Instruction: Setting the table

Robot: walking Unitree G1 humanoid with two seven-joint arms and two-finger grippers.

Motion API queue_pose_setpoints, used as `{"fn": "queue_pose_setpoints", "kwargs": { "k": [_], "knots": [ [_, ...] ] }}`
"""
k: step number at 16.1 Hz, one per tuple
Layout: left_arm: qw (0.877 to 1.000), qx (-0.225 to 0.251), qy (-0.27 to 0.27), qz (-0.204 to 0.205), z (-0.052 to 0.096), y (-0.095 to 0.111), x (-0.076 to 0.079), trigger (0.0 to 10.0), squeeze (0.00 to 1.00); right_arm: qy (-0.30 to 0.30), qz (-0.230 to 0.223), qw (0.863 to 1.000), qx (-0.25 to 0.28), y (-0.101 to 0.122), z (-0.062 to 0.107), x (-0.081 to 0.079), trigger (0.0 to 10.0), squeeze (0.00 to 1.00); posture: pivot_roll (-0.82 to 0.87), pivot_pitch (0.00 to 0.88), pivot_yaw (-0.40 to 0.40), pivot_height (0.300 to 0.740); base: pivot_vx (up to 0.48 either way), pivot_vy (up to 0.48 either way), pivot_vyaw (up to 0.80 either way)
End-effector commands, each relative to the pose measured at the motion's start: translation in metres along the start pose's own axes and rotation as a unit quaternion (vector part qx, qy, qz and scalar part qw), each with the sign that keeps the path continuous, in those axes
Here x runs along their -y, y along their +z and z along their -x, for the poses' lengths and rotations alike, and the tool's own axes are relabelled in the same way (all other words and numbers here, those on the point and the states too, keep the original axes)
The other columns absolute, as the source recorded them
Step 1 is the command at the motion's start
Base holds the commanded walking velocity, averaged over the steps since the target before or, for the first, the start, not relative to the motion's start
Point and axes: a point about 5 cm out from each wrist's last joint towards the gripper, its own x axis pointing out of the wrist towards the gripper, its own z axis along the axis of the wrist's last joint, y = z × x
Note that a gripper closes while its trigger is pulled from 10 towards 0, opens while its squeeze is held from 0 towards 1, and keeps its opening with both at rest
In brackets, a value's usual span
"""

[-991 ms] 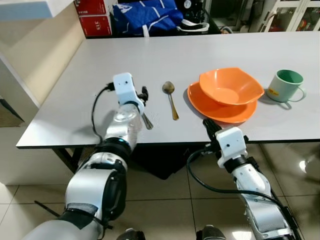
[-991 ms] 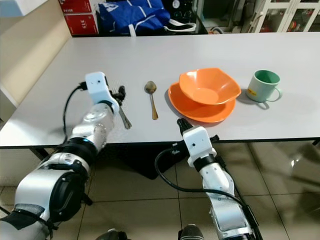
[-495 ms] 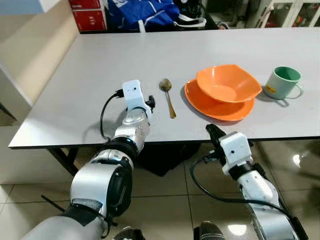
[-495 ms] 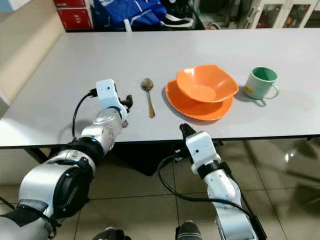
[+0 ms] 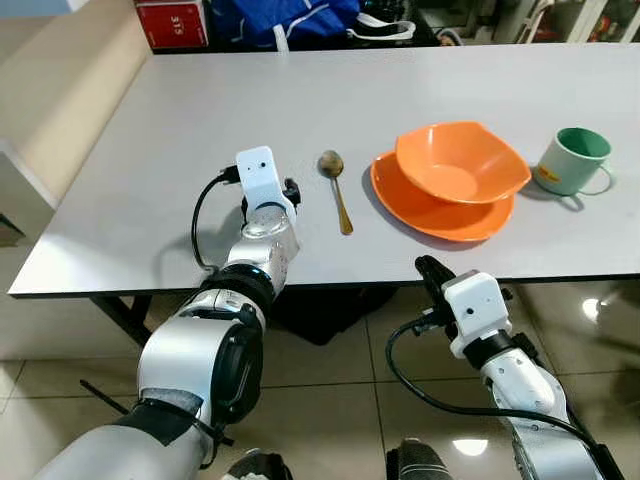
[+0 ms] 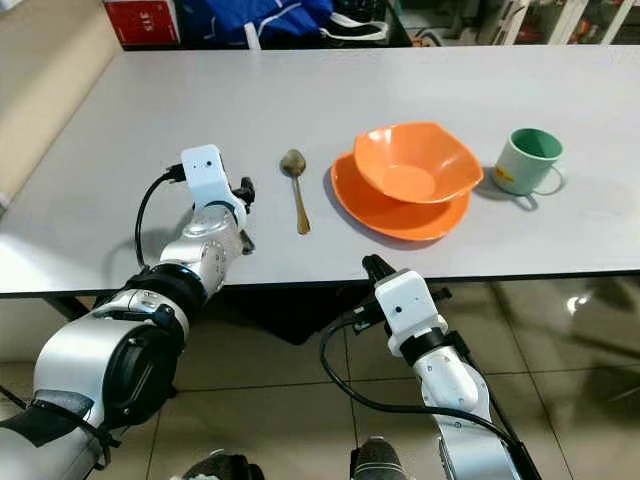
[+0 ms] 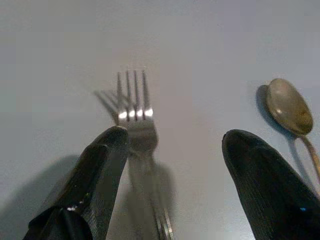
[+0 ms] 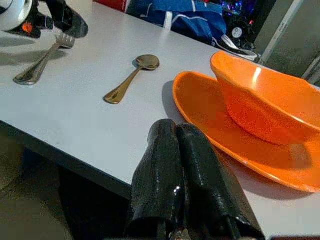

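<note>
Left of frame: left gripper (image 7: 170, 170) sits low over the table (image 5: 150, 150), its 2 fingers (image 7: 100, 170) spread and pinching nothing. The fork (image 7: 135, 125) lies flat between them, tines pointing away, nearer one finger than the other. Judgement: the fork was already lying on the table and the spread fingers suit a coming grasp.

Centre: the spoon (image 5: 338, 192) lies just beside the fork, parallel, bowl toward the far edge, close to the plate (image 5: 400, 205), which suits cutlery set beside a place setting.

Right of centre: the bowl (image 5: 460, 165) rests tilted on the plate.

Right: the cup (image 5: 572, 160) stands upright beside the plate, handle outward, with a small yellow mark, unreadable.

Lower right: right gripper (image 8: 187, 170) is held level at the near table edge, fingers pressed together, idle.

Upper left: a red box (image 5: 178, 22) reads "315".
</note>
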Motion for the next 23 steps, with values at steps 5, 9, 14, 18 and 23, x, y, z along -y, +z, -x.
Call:
{"fn": "queue_pose_setpoints", "kwargs": {
  "k": [5, 9, 14, 18, 23],
  "knots": [
    [0.999, -0.034, 0.021, 0.011, -0.001, -0.007, -0.005, 10.0, 0.00, 0.000, 0.002, 1.000, -0.003, 0.004, 0.004, 0.000, 10.0, 0.00, -0.38, 0.101, 0.087, 0.702, 0.000, 0.000, 0.00],
    [0.999, -0.048, 0.012, 0.014, 0.000, -0.011, -0.003, 10.0, 0.00, -0.001, 0.002, 1.000, -0.006, 0.005, 0.007, 0.000, 10.0, 0.00, -0.38, 0.113, 0.089, 0.702, 0.000, 0.000, 0.00],
    [0.997, -0.070, 0.002, 0.022, 0.001, -0.016, -0.002, 10.0, 0.00, -0.001, 0.002, 1.000, -0.011, 0.005, 0.008, 0.001, 10.0, 0.00, -0.39, 0.121, 0.089, 0.702, 0.000, 0.000, 0.00],
    [0.996, -0.081, -0.004, 0.024, 0.000, -0.018, -0.005, 10.0, 0.00, -0.003, 0.002, 1.000, -0.014, 0.006, 0.009, 0.001, 10.0, 0.00, -0.39, 0.123, 0.088, 0.702, 0.000, 0.000, 0.00],
    [0.996, -0.083, -0.027, 0.003, 0.000, -0.019, -0.005, 10.0, 0.00, -0.003, 0.002, 1.000, -0.015, 0.006, 0.010, 0.000, 10.0, 0.00, -0.40, 0.127, 0.092, 0.702, 0.000, 0.000, 0.00]
  ]
}}
